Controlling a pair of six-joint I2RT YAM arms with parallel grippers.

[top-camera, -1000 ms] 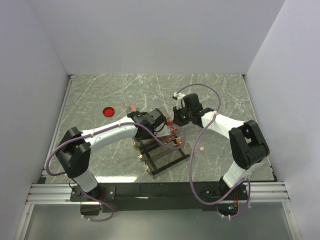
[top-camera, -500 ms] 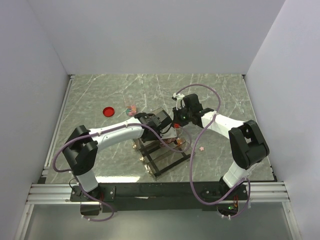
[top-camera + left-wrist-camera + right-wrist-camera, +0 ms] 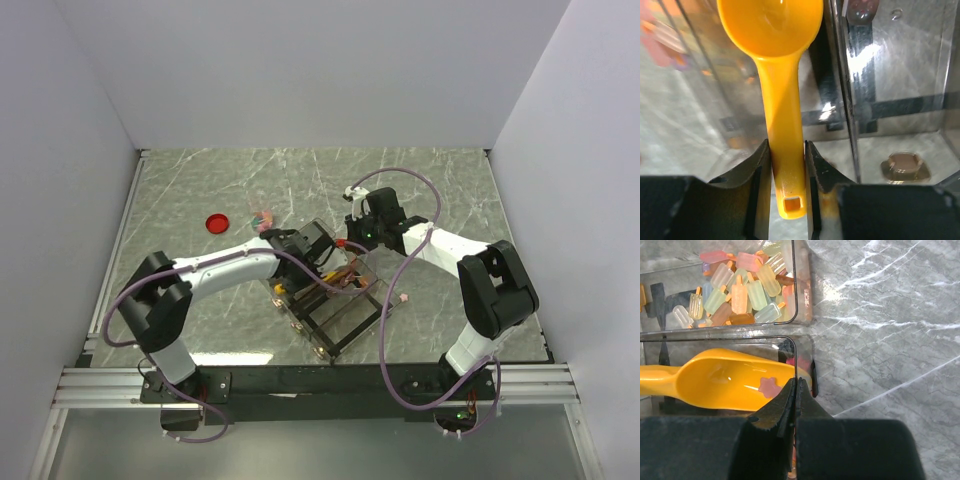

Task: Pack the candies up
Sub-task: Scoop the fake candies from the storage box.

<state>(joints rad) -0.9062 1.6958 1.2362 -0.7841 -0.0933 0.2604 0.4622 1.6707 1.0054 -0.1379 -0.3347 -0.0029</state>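
Note:
My left gripper [image 3: 318, 254] [image 3: 786, 150] is shut on the handle of the yellow scoop [image 3: 771, 25], whose bowl reaches into a compartment of the clear divided box [image 3: 342, 330]. In the right wrist view the scoop [image 3: 725, 382] holds one pink star candy [image 3: 769, 386]. My right gripper [image 3: 353, 243] [image 3: 796, 385] is shut on the thin clear wall of the box [image 3: 796, 315] at its corner. The neighbouring compartment holds many small candies [image 3: 740, 290], pink, orange, yellow and blue-green. A small heap of candies [image 3: 262, 217] lies in a clear container on the table behind the left arm.
A flat round red lid [image 3: 216, 222] lies on the marble table at the left. One loose pink candy [image 3: 402, 297] lies right of the box. Grey walls close in the table on three sides. Purple cables loop off both arms.
My left gripper has swung right and nearer, carrying the scoop into the box. The box has shifted and turned toward the near right. The right gripper has stayed on the box wall.

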